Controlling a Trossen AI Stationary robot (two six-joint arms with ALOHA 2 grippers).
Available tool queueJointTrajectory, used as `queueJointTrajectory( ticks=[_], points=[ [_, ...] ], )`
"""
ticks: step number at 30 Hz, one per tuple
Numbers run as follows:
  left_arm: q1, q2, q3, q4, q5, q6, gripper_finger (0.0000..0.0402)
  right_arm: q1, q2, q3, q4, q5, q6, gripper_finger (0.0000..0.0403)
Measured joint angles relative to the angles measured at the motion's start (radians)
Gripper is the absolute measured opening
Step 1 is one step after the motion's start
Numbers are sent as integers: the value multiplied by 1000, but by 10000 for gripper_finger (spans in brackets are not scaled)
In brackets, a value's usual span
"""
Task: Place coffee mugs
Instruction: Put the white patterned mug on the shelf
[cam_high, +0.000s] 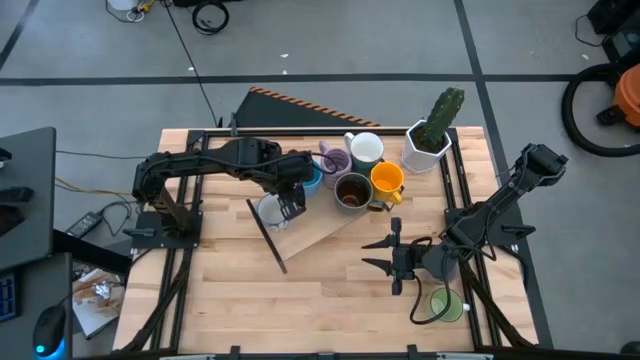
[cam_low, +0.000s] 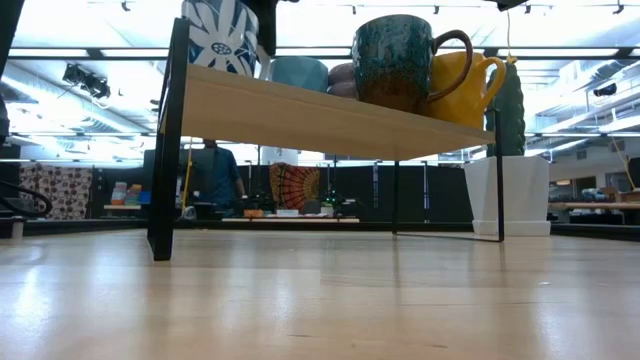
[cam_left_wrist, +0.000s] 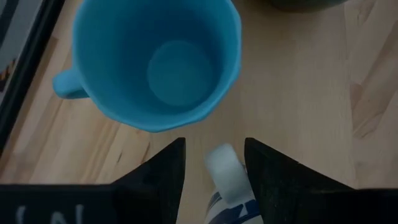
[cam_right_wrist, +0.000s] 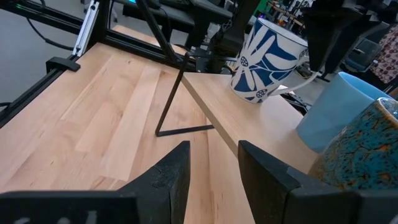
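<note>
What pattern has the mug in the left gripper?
White mug with dark blue flower-like shapes, clearest in the right wrist view.

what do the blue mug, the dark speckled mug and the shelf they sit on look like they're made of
The blue mug looks like glazed ceramic: smooth, even colour with a soft sheen inside. The dark speckled mug also looks ceramic, with a glossy mottled teal-brown glaze. The shelf seems to be a pale wooden board, with faint grain, on thin black legs that are probably metal.

A raised wooden shelf (cam_high: 330, 228) is seen at frame centre on a light wood table (cam_high: 300, 300), with mugs (cam_high: 355, 190) clustered at its upper end (a potted cactus (cam_high: 433, 135) beside).
</note>
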Motion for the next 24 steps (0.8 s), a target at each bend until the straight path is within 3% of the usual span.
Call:
queueJointTrajectory(
  ticks=[24],
  points=[
    [0,-1,1,-15,-37,110,172,0,0,0,0,0,0,140]
  ],
)
